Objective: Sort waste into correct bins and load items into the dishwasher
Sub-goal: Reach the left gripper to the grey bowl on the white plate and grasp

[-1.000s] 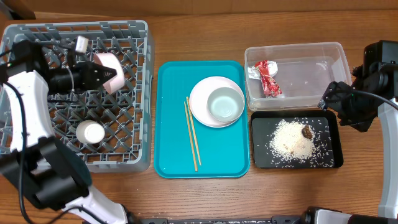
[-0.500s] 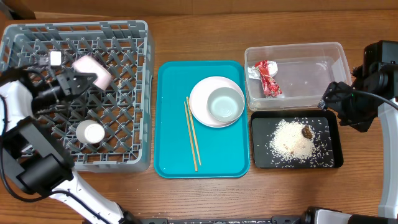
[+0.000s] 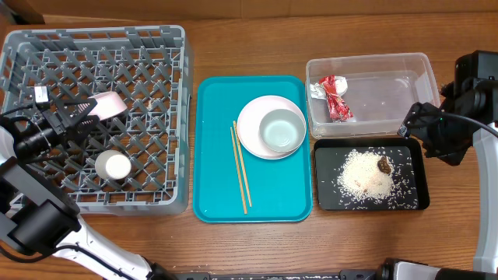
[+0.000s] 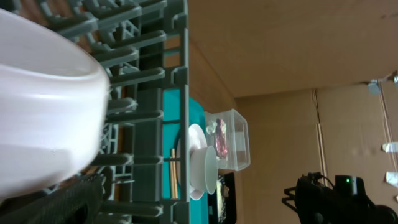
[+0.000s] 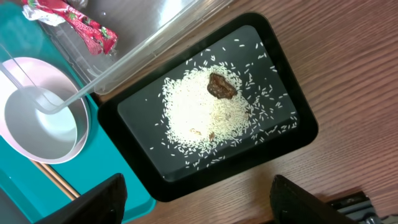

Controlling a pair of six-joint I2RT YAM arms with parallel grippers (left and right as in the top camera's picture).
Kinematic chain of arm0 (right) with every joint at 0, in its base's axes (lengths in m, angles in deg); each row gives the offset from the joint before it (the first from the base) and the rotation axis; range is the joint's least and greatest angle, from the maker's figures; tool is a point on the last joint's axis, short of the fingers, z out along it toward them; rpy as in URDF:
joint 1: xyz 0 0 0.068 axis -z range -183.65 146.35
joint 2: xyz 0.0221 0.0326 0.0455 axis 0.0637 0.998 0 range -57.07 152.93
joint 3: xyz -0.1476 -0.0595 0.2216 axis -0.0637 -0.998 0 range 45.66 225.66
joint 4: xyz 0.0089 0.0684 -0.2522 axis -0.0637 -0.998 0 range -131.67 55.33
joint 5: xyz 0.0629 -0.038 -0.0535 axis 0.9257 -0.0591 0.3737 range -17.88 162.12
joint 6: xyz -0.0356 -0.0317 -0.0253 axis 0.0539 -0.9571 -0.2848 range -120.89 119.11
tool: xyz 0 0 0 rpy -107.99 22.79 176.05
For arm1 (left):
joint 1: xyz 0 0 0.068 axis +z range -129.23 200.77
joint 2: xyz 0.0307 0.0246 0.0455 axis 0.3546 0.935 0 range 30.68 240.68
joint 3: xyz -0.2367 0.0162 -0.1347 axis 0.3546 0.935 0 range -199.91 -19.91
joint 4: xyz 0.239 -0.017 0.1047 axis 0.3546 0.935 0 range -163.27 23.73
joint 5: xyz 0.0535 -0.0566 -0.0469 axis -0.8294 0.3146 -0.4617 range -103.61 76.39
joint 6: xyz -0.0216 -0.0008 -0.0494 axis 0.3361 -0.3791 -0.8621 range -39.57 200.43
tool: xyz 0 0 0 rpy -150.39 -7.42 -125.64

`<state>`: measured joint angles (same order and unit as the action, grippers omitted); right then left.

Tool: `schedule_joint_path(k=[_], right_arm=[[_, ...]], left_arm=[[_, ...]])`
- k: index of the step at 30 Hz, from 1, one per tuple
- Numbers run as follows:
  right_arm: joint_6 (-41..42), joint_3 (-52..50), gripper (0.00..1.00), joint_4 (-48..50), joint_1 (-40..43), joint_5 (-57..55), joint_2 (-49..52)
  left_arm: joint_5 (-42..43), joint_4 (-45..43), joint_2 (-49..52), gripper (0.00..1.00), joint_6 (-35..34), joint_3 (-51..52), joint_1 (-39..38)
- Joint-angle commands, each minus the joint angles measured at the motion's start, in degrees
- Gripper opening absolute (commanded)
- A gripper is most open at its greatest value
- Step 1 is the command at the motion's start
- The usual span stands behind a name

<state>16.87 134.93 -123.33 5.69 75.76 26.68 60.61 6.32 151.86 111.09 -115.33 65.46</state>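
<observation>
The pink dish [image 3: 106, 105] [image 4: 43, 118] stands on edge in the grey dishwasher rack [image 3: 167, 117]. My left gripper [image 3: 80, 117] is open just to its left, one finger [image 4: 56, 202] showing below the dish. A white cup [image 3: 113, 165] stands in the rack nearer the front. On the teal tray sit the white plate [image 3: 253, 117], the grey-green bowl [image 3: 282, 130] and the chopsticks [image 3: 240, 167]. The red-and-silver wrapper [image 3: 333, 95] lies in the clear tub [image 3: 389, 105]. Rice [image 5: 199, 112] with a brown scrap [image 5: 222, 86] lies on the black tray [image 3: 412, 198]. My right gripper [image 5: 199, 205] is open and holds nothing.
The teal tray [image 3: 218, 194] lies between the rack and the two bins. Bare wooden table [image 5: 348, 81] runs along the right and front of the black tray. My right arm [image 3: 475, 93] stands at the table's right edge.
My left gripper opened and let go of the pink dish, then drew back to the left. The dish has gone left and down into the rack. The right arm has not moved.
</observation>
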Motion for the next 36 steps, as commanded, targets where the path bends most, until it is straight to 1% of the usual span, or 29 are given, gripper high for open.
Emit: schedule_joint_path(k=[1,3,7,11,12,13,14,17,22,23,25,29,34,36], right_arm=[[-0.26,1.53,0.75,-0.33,0.15,0.07,-0.81],[-0.26,1.53,0.75,-0.66,0.15,0.07,-0.81],[-0.26,1.53,0.76,-1.44,0.15,-0.24,-0.81],[-0.20,1.53,0.77,-2.36,0.15,-3.39,-0.81],[-0.17,1.53,0.77,-2.47,0.15,-4.15,-0.81],[-0.15,1.53,0.81,-2.58,0.15,-5.11,-0.81],[-0.17,1.53,0.81,-2.60,0.15,-5.29,-0.81],[-0.15,1.53,0.82,-2.56,0.15,-5.49,-0.81],[0.02,1.53,0.84,-2.54,0.15,-5.49,-0.81],[0.02,1.53,0.84,-2.56,0.15,-5.46,-0.81],[0.02,1.53,0.84,-2.56,0.15,-5.44,-0.81],[0.00,1.53,0.84,-2.56,0.15,-5.29,-0.81],[0.02,1.53,0.84,-2.56,0.15,-5.25,-0.81],[0.02,1.53,0.84,-2.56,0.15,-5.25,-0.81]], left_arm=[[-0.07,0.31,-7.74,1.00,3.02,-1.36,-3.15],[-2.64,0.11,-10.60,1.00,2.73,-1.36,-5.64],[-9.46,-1.73,-15.65,1.00,-0.87,-1.36,-13.60],[-22.18,-5.27,-18.73,1.00,-8.74,-1.36,-25.55],[-25.70,-6.21,-18.88,1.00,-10.86,-1.36,-28.68],[-30.77,-7.45,-18.86,1.00,-14.16,-1.36,-33.20],[-32.65,-7.85,-18.82,1.00,-15.32,-1.36,-34.91],[-42.36,-9.79,-17.86,1.00,-20.09,-1.36,-45.05],[-53.66,-13.53,-15.37,1.00,-23.76,-1.33,-59.58],[-58.03,-14.99,-13.88,1.00,-25.44,-1.33,-64.59],[-61.99,-16.46,-12.04,1.00,-26.73,-1.33,-69.02],[-65.85,-18.47,-7.69,1.00,-27.04,-1.33,-75.60],[-66.42,-20.15,-1.95,0.99,-27.04,-1.33,-80.04],[-67.76,-20.04,-0.04,0.92,-27.04,-1.33,-80.87]])
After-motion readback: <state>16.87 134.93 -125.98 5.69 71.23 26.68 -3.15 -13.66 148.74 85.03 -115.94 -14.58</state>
